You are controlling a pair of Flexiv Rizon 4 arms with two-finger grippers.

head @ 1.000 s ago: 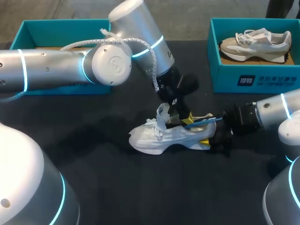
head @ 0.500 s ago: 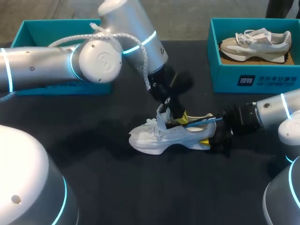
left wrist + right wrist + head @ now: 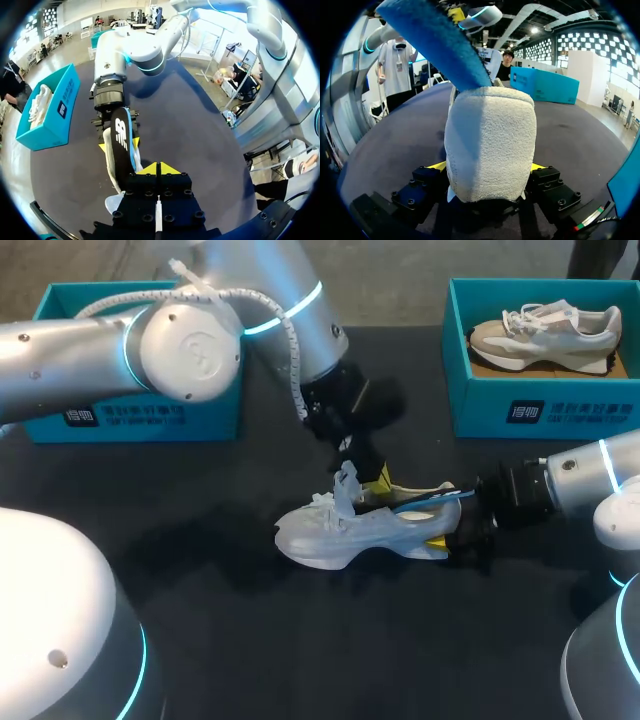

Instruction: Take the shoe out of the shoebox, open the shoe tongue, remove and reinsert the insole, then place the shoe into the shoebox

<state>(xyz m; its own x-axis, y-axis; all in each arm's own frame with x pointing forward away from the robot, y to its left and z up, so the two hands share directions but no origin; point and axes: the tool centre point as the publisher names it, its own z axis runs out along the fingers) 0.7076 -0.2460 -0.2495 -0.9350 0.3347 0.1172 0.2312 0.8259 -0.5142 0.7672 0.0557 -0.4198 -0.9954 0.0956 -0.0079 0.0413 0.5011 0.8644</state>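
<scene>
The white shoe [image 3: 335,538] is seen resting on the black table [image 3: 300,640] close to the middle of the head view, outside both boxes. Its long axis runs from 9 to 3 o'clock, with the toe turned to 9 and the heel to 3. The heel is clamped from both sides between the yellow tips of the right gripper [image 3: 487,167], which comes in from 3 o'clock. A dark insole [image 3: 121,142] with a blue edge is seen sticking up and out of the shoe's opening toward the heel end.

The left gripper [image 3: 156,169] is held just above the raised tongue, its two yellow tips pressed together with nothing seen between them.

Two teal shoeboxes are set at the back of the table. The shoebox [image 3: 545,390] at 2 o'clock holds a beige sneaker [image 3: 545,332], laid lengthwise along the 9-to-3 line. The other shoebox [image 3: 100,415], at 10 o'clock, is largely covered by the left arm, and its contents cannot be told.
</scene>
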